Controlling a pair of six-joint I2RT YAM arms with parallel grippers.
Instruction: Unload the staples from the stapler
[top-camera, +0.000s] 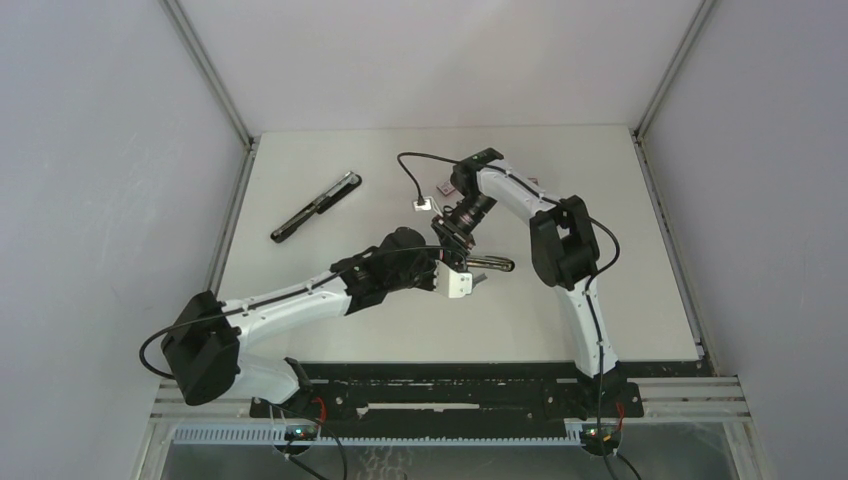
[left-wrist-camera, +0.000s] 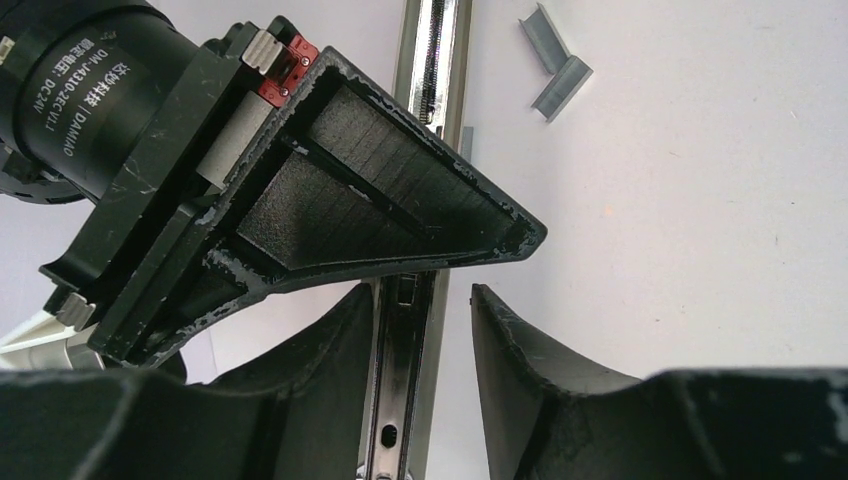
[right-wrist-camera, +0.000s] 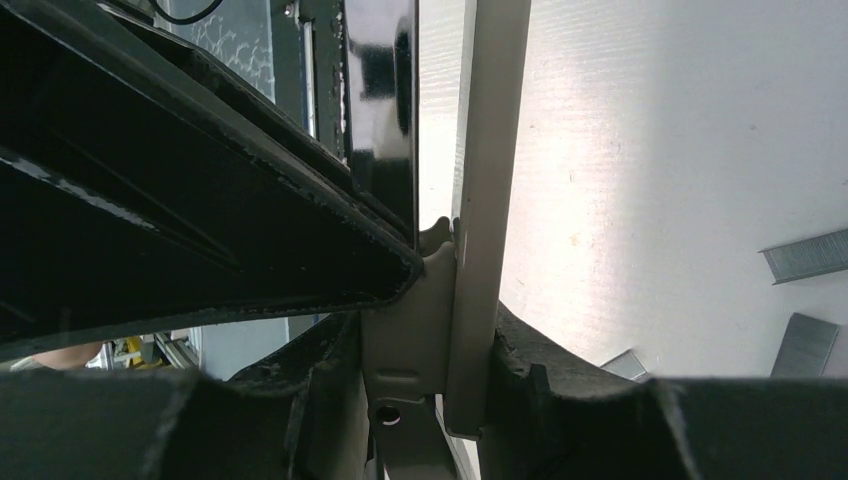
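The stapler (top-camera: 493, 265) lies mid-table, where both grippers meet. My right gripper (right-wrist-camera: 425, 320) is shut on the stapler's pale metal rail (right-wrist-camera: 482, 180); in the top view it (top-camera: 452, 243) points down at the stapler's left end. My left gripper (left-wrist-camera: 422, 295) is open around the shiny staple channel (left-wrist-camera: 403, 390), which lies against its left finger with a gap to the right finger. Short grey staples (left-wrist-camera: 553, 62) lie loose on the table beyond the stapler. They also show in the right wrist view (right-wrist-camera: 806, 255). I cannot make them out in the top view.
A second long dark bar (top-camera: 316, 206) lies at the far left of the table. A small reddish rectangle (top-camera: 445, 186) lies behind the right wrist. The right arm's elbow (top-camera: 565, 243) stands right of the stapler. Frame posts edge the table.
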